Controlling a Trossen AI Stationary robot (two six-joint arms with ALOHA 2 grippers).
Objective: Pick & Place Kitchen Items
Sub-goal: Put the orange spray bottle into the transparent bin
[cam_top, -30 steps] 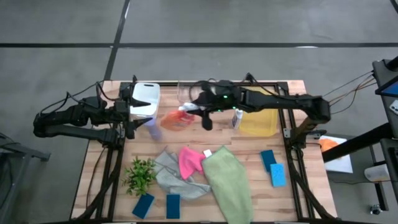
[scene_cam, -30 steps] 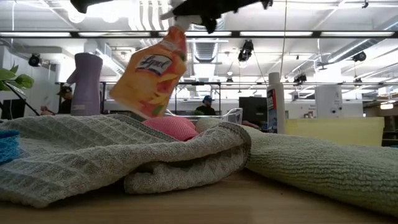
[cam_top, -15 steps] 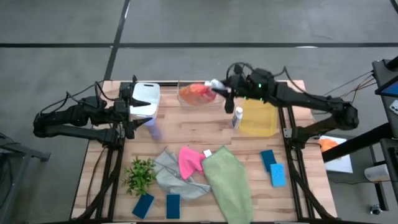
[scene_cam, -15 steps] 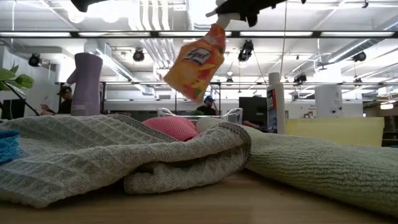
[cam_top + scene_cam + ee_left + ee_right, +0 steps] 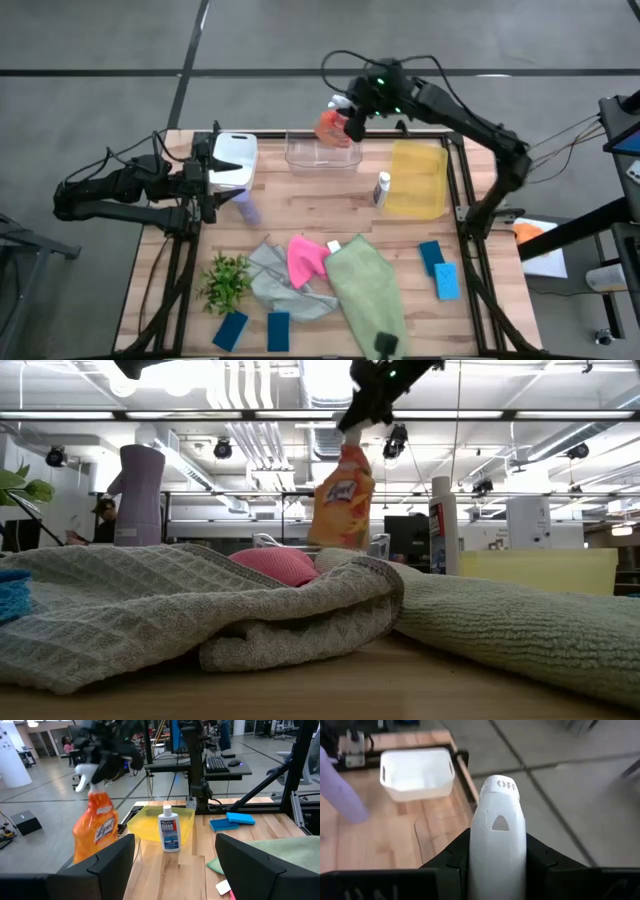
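Observation:
An orange spray bottle (image 5: pixel 328 127) with a white trigger head hangs over the far rim of the clear tray (image 5: pixel 322 155), my right gripper (image 5: pixel 350 118) shut on it. In the low view the spray bottle (image 5: pixel 340 500) hangs almost upright. The purple bottle (image 5: pixel 245 208) and the small white bottle (image 5: pixel 381 188) stand on their bases. Pink cloth (image 5: pixel 305 258), grey cloth (image 5: pixel 278 288) and green cloth (image 5: pixel 366 295) lie heaped near the front. Blue sponges (image 5: pixel 438 270) lie flat on the table. My left gripper (image 5: pixel 175 862) waits open at the left by the white tray (image 5: pixel 236 155). My right gripper pinches the spray bottle's white trigger head (image 5: pixel 497 832) between its two fingers (image 5: pixel 452 857). The fingers come slanting down from the table's right side. The bottle's orange body (image 5: pixel 340 505) hangs below them, nearly upright and lifted clear of table and tray.
A yellow tray (image 5: pixel 417 178) stands at the far right beside the small white bottle. A small green plant (image 5: pixel 225 280) and two more blue sponges (image 5: pixel 255 330) sit at the near left. Bare wood shows between the trays and the cloths.
My right gripper has carried the spray bottle up and toward the table's far edge, from beside the purple bottle to over the clear tray, tipping its fingers more steeply downward. The bottle has swung from a strong tilt to hanging almost upright.

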